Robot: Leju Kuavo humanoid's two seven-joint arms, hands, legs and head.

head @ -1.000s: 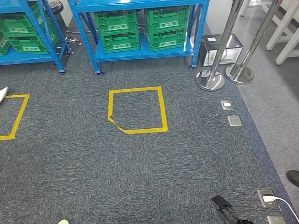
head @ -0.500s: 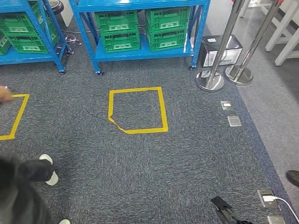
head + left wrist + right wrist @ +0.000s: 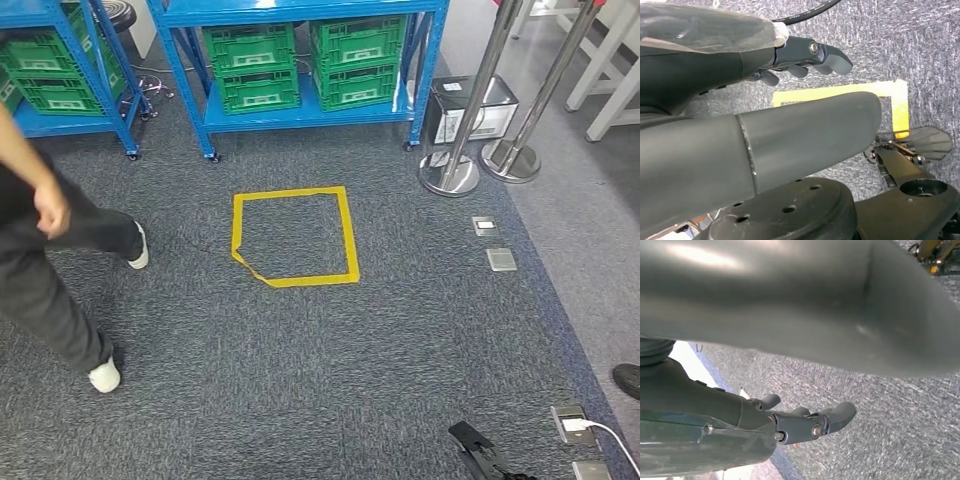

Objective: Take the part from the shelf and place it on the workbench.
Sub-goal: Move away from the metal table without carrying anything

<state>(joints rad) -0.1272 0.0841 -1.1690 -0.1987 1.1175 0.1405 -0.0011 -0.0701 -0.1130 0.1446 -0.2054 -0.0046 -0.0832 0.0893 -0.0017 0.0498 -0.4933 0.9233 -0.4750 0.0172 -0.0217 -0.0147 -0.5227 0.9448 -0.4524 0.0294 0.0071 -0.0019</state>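
A blue shelf stands at the far end of the carpet, with four green crates on its low level. What lies inside the crates is hidden, and I cannot make out the part. More green crates sit on a second blue shelf to the left. My left hand hangs over the carpet, fingers straight and apart from the thumb, holding nothing. My right hand hangs the same way, fingers extended and empty.
A person in dark clothes strides across the carpet at the left. A yellow tape square marks the floor before the shelf. Two steel posts, a grey box, floor sockets and a white cable lie to the right.
A person has walked in from the left edge and now strides across the left of the carpet, covering the left tape mark. The view itself has not shifted.
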